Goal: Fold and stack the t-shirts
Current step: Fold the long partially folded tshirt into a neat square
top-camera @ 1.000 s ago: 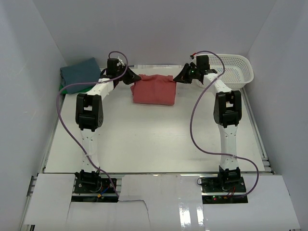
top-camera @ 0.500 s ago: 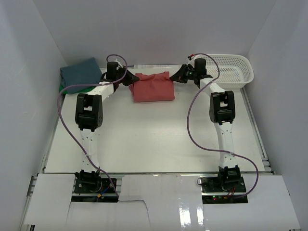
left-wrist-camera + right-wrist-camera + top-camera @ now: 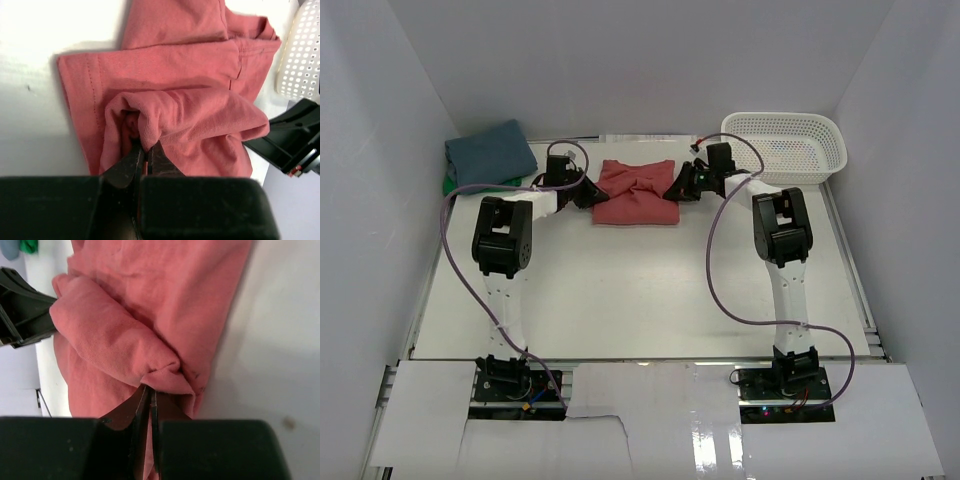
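Drawn back from the far wall toward the arm bases within the last second, hauling the cloth's far edge along: left claw (image 3: 588, 190) and right claw (image 3: 678, 186), each closed tight on a bunched pinch of the coral-red t-shirt (image 3: 635, 198), one at its left side, one at its right. Lying toward the far middle of the table (image 3: 640, 290), partly doubled over, with a raised ridge of cloth strung between the two pinches. Parked in the far-left corner: slate-blue t-shirt (image 3: 488, 152), with a sliver of bright green t-shirt (image 3: 448, 183) showing at its near-left edge. At far right, white mesh basket (image 3: 780, 117). Judged to be mid-fold, stacking already begun. To finish this fold well: carry both pinches toward the near hem at matching pace and height, keeping the ridge taut and free of slack in the middle; lower down to edge-on-edge; release only once flat against the table; then lift straight up to avoid snagging and undoing the fold. Worth watching for: an uneven pull skewing the rectangle.
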Robot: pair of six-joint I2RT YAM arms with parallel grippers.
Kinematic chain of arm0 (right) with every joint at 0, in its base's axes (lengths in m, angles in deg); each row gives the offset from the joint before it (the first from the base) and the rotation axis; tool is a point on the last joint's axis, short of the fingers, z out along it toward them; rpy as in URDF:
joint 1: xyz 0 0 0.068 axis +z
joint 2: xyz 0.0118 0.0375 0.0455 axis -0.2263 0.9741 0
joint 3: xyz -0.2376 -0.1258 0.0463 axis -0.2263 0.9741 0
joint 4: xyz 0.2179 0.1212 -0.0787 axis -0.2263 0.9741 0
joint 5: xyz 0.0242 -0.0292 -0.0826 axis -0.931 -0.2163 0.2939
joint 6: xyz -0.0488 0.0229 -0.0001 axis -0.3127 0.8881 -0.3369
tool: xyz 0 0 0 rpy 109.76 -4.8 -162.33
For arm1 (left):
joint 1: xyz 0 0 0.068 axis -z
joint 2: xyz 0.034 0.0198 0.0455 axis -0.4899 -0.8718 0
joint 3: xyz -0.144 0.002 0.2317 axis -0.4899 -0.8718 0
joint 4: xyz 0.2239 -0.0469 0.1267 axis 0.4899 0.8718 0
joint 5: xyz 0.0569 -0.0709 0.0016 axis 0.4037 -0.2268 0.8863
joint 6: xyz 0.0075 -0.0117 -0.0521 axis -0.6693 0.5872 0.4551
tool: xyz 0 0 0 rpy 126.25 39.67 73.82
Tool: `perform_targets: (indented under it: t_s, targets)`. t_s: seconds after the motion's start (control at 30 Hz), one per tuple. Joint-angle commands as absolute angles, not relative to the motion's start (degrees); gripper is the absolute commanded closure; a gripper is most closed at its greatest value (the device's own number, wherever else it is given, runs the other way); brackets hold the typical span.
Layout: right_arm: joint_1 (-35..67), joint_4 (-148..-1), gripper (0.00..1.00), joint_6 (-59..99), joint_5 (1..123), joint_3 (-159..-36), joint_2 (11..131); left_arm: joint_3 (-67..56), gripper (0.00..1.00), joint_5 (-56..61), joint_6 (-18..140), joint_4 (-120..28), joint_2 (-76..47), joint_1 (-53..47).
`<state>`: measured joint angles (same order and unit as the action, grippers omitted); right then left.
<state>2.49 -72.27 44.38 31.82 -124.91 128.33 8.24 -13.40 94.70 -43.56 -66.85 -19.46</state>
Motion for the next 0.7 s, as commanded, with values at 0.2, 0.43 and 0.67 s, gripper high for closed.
perform_targets:
  t_s: [0.2, 0.43, 0.67]
  targets:
    - [5.8, -68.5, 0.92, 35.8, 37.5, -100.5, 108.3, -11.6, 1.0, -9.7, 92.0, -35.8, -51.3, -10.1]
    - [7.9, -68.8, 0.92, 35.6, 39.5, -79.0, 92.2, -32.4, 1.0, -6.5, 98.0, -35.9, -34.0, -2.0]
    - [11.0, -67.4, 0.92, 38.4, 41.4, -59.8, 70.3, -46.5, 1.0, -4.1, 102.6, -30.9, -14.8, 1.5]
